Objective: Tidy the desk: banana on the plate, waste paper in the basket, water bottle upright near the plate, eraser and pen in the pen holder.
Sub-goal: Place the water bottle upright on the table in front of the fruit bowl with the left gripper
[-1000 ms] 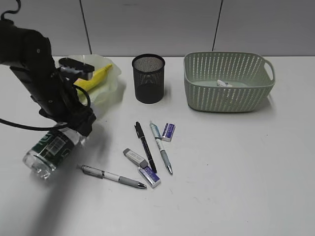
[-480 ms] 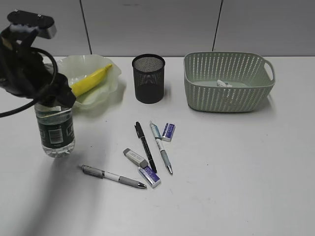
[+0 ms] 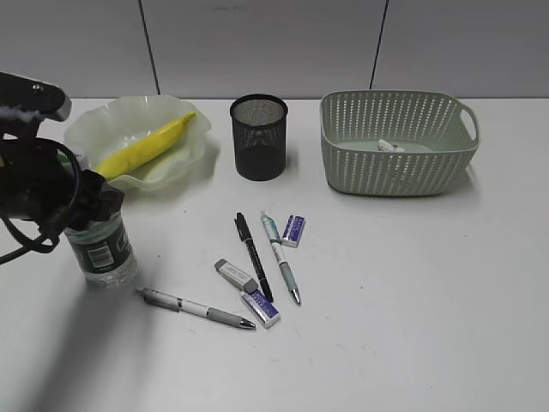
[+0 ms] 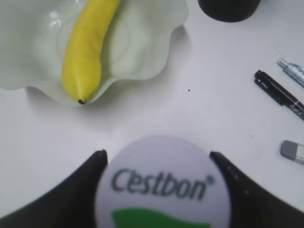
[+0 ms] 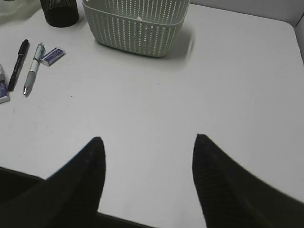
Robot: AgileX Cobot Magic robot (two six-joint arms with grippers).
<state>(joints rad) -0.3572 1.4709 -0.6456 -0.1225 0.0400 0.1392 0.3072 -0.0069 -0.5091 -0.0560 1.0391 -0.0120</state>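
- The water bottle stands upright at the left of the exterior view, on the white worktop, just below and in front of the plate.
- The left gripper has its jaws pinching the bottle below the cap: in the left wrist view a dark finger sits on each side of the white cap, at the bottom of the frame.
- The cap's top reads "Cestbon" in dark letters with a small registered mark, above a green band.
- The bottle's dark green label carries white print and a barcode-like patch; too small to read.
- The banana lies slantwise in the plate, upper left of the exterior view.
- The pen holder stands at upper centre; the basket is at upper right with the waste paper inside.
- Three pens lie at centre: a black pen, a pale blue pen and a grey pen.
- Three erasers lie among them: and; the sleeve print is unreadable.
- The right gripper hangs over bare worktop, its jaws spread with nothing between them.
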